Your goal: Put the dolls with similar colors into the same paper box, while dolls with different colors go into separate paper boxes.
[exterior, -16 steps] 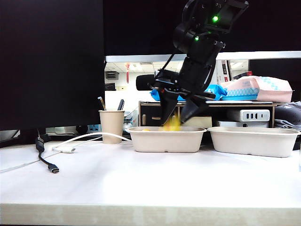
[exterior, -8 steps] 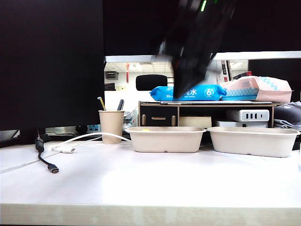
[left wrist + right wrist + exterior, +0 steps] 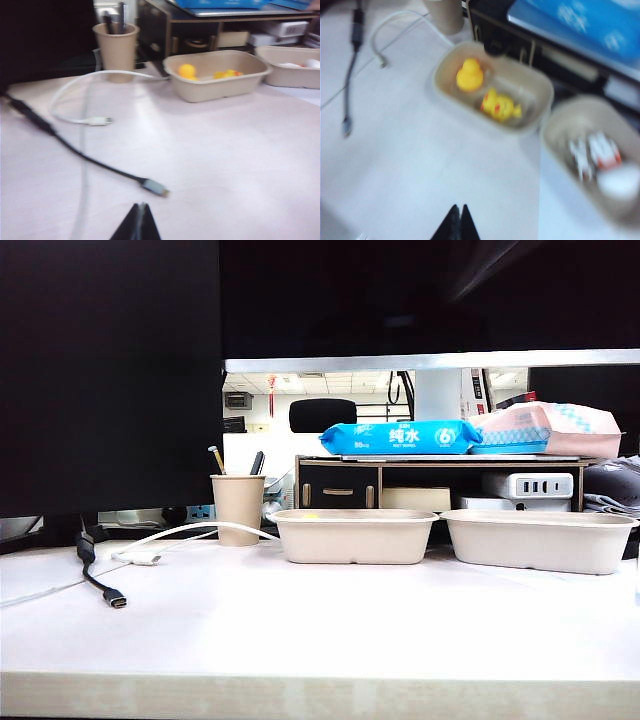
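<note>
Exterior view: neither arm is showing. The left paper box (image 3: 355,536) and the right paper box (image 3: 540,540) are sitting side by side on the white table (image 3: 320,630), long axes running across the view; a tan paper cup (image 3: 237,508) is standing to their left. Contents hidden by the walls.

Left wrist view: the left gripper (image 3: 140,223) is hanging low over bare table, fingertips pressed together, holding nothing. Yellow shapes are showing in the nearer box, well ahead of it, past a black cable (image 3: 75,150).

Right wrist view: the right gripper (image 3: 456,220) is hovering high, clenched and empty. Below and ahead, two yellow dolls (image 3: 485,90) are lying in one box; the white dolls (image 3: 600,157) are lying in the other, blurred. Judging from this, sorting looks complete; no doll remains outside.
</note>
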### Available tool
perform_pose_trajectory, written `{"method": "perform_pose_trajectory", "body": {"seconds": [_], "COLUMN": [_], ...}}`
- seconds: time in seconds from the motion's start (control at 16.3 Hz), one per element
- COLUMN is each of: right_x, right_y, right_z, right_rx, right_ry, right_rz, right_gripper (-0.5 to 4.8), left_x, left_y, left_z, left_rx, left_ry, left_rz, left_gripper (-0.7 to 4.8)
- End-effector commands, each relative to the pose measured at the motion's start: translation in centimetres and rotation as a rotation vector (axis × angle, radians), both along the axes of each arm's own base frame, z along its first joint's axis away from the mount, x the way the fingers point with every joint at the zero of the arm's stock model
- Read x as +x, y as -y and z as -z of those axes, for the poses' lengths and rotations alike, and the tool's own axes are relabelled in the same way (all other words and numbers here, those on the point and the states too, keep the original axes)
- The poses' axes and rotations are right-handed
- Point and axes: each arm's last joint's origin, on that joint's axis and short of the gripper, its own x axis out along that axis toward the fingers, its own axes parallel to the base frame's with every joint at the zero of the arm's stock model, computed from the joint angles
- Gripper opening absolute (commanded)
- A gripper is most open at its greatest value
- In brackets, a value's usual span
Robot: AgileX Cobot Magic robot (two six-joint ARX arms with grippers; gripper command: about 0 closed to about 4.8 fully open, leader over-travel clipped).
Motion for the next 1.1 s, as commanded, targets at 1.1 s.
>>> {"method": "perform_pose_trajectory", "body": {"seconds": [1.1], "right_x": [-20.9], "right_y": [10.3], "right_z": [2.6], "right_rx": [0.349], "right_ry": [0.322], "right_rz": [0.119], "right_gripper": [0.0], "left_x": [0.8], "left_y": [-3.3], "left_z": [0.1], "left_rx": [0.003], "left_ry": [-0.011], "left_rz": [-0.347], "left_gripper": [-0.05]}}
